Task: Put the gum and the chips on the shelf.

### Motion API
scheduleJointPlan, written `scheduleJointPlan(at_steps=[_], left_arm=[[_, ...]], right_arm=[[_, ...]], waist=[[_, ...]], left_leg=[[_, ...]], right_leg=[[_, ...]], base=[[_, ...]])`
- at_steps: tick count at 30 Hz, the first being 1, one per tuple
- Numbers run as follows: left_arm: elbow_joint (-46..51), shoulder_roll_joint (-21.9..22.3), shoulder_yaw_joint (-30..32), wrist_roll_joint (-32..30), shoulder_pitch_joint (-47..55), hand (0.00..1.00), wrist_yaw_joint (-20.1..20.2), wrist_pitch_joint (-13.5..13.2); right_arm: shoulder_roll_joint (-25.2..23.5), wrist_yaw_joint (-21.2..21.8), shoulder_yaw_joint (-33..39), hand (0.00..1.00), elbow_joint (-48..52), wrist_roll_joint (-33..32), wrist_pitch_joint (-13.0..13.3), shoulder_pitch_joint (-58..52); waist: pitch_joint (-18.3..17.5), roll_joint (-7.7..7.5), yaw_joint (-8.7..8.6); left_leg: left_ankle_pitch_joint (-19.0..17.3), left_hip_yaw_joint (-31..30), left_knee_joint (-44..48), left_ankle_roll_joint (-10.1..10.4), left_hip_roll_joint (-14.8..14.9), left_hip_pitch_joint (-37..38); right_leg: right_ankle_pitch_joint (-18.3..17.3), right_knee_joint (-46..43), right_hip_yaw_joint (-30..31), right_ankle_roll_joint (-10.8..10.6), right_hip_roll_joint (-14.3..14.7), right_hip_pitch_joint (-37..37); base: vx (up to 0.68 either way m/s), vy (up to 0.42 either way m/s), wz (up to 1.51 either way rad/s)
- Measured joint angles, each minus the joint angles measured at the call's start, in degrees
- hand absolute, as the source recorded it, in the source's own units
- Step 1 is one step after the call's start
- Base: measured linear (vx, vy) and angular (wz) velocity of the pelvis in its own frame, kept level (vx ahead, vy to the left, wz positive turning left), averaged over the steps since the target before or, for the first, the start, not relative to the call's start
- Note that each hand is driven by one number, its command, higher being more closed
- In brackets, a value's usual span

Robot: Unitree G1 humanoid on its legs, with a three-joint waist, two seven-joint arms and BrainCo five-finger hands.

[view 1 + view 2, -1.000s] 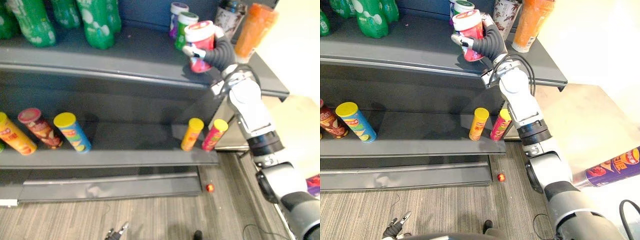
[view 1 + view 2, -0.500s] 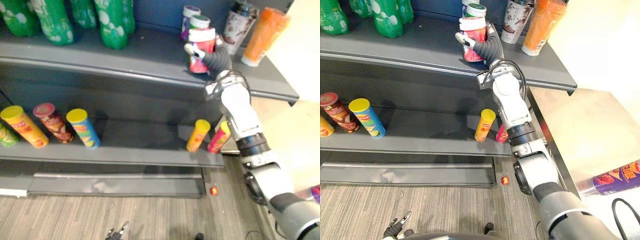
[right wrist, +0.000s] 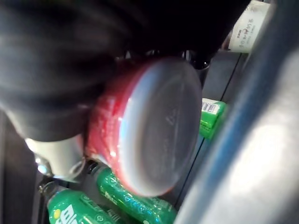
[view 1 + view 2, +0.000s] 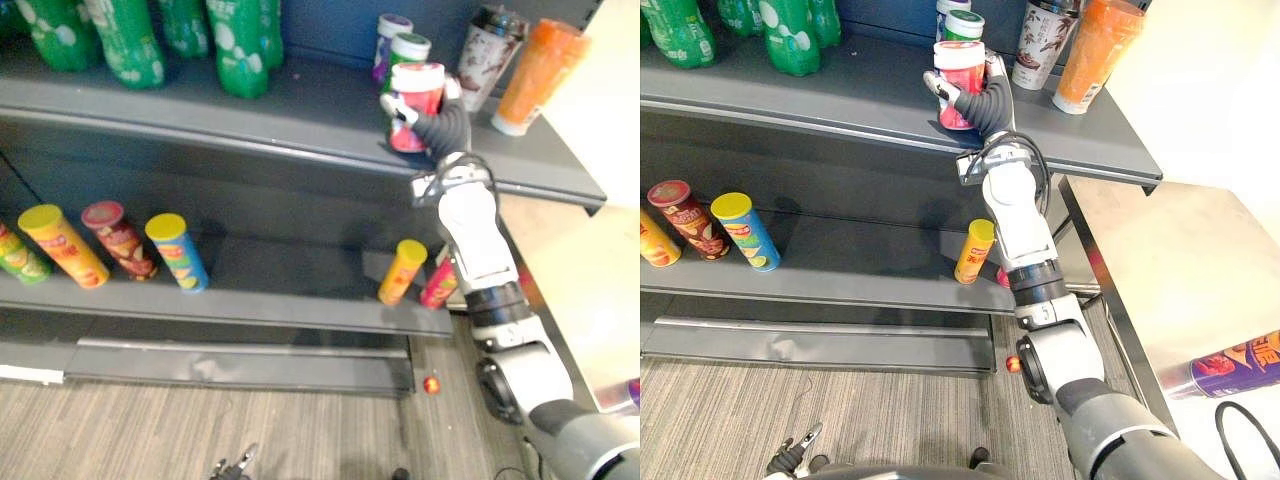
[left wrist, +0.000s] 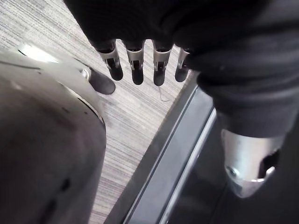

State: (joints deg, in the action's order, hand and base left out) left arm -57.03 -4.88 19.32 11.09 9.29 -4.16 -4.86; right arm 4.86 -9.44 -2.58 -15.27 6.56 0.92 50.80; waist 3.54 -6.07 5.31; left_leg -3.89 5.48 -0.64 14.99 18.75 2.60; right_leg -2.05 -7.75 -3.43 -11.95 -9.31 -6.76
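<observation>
Gripping the gum tub [image 4: 958, 68] in the right hand [image 4: 985, 100], with fingers and thumb curled round its side. Compared with a second ago, carried a little left and lower over the top shelf [image 4: 840, 90] and turned from a clear tilt to nearly upright, just in front of the green-lidded tub [image 4: 965, 22]; even allowing for the shifted camera, a real move. Means, probably, close to setting down and letting go; cannot tell yet about contact between base and board. Leaves then the chips, judged to be the purple can [image 4: 1230, 362] lying on the steel desk [image 4: 1140, 240] at the right, well apart from the shelf. Holding the left hand [image 5: 136, 70] idle over the floor [image 5: 135, 116], with straight, relaxed fingers and nothing in them. As to materials: glossy red plastic cylinder with white lid and pale flat base, likely smooth and a bit slippery; matte dark metal boards; shiny green bottles [image 4: 790, 35] behind.
</observation>
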Motion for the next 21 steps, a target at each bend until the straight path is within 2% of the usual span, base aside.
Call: scheduleJointPlan(at_steps=[6,13,21], left_arm=[[0.1,-0.1,-0.9,-0.9,-0.1,0.0,-0.2,-0.1],[-0.1,-0.1,-1.0,-1.2,-0.4,0.0,-0.6,0.0],[0.0,-0.2,-1.0,-1.8,-0.6,0.0,-0.6,-0.1]], right_arm=[[-3.4,-0.1,-0.3,1.0,3.9,3.5,1.2,-4.9],[-3.8,-0.5,-0.5,1.0,5.5,4.7,2.4,-6.3],[-3.7,-0.5,-0.2,1.0,6.6,6.0,3.3,-6.6]], waist=[[0.5,0.54,0.07],[2.8,1.17,0.39],[3.4,1.23,0.37]], left_leg=[[-0.6,-0.7,1.9,0.0,0.1,-0.6],[-2.0,-1.7,3.9,0.2,0.1,-1.6],[-2.2,-2.7,5.1,0.0,-0.3,-2.5]], right_leg=[[-0.1,-0.7,0.1,0.1,0.0,0.1],[-1.0,-2.3,0.0,0.0,-0.2,-0.1],[-1.4,-3.2,-0.5,0.2,-0.7,-0.2]], base=[[-0.03,-0.002,0.01],[-0.04,-0.006,0.03],[0.01,0.002,0.05]])
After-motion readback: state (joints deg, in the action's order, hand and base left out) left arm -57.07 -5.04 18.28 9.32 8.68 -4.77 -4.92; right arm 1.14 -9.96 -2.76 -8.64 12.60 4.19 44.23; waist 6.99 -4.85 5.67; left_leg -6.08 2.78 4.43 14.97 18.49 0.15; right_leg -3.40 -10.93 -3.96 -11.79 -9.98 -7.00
